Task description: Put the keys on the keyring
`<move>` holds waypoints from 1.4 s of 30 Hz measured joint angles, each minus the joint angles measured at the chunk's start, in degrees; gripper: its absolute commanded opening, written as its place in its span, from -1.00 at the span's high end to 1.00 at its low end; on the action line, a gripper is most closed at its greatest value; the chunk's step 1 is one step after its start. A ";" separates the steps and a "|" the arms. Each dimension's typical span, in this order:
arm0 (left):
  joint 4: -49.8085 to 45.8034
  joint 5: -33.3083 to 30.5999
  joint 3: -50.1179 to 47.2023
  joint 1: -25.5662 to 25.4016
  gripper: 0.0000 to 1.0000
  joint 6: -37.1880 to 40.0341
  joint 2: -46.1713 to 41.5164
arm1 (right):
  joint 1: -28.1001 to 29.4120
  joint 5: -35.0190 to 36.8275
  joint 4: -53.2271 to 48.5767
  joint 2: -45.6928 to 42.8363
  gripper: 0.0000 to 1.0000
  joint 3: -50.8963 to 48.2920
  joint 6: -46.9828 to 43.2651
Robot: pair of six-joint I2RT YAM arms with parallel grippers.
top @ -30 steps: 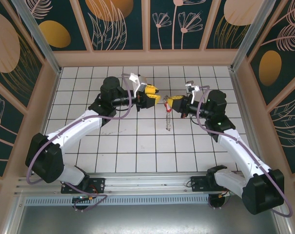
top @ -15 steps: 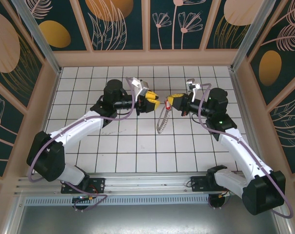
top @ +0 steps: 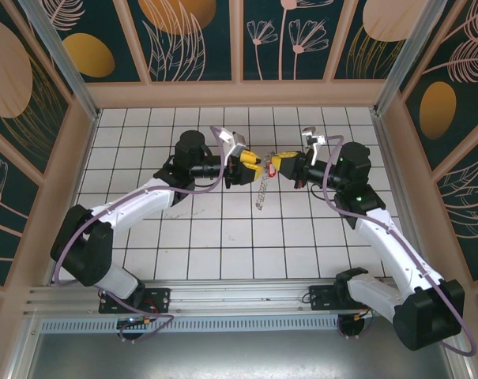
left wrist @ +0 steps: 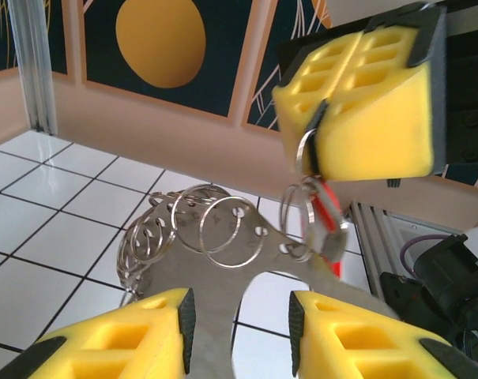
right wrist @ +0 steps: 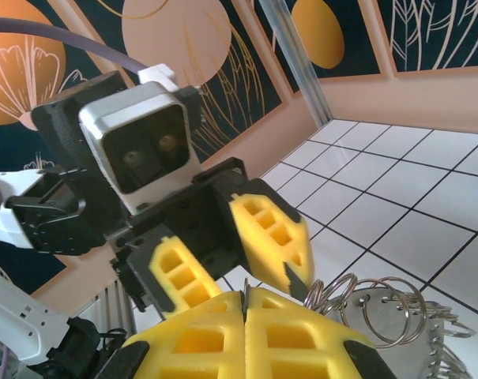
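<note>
We see the two arms meeting above the middle of the white-tiled desk [top: 223, 237], wrists nearly nose to nose; the left gripper [top: 250, 163] faces right and the right gripper [top: 280, 163] faces left. The left fingers [left wrist: 144, 335] stand partly apart and hold nothing; beyond them a flat metal piece hangs from the right gripper; its long axis runs away from those fingers, up and to the right in the left wrist view, so that its far end points at the right gripper. In the top view that axis lies roughly front to back. The right fingers [right wrist: 215, 339] are pressed together and pinch a small keyring [left wrist: 300, 154] at their tips; the ring stands on edge and juts out below the yellow pads. A red tag [left wrist: 327, 212] hangs just under it, touching the metal piece's far end; a bunch of loose rings [left wrist: 199, 225] dangles beside the metal piece, clear of the desk.
</note>
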 measured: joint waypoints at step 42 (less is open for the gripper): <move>3.56 -0.70 -0.79 -1.62 0.18 -1.53 -0.85 | 0.07 -2.27 -2.56 -0.31 1.00 0.02 -1.09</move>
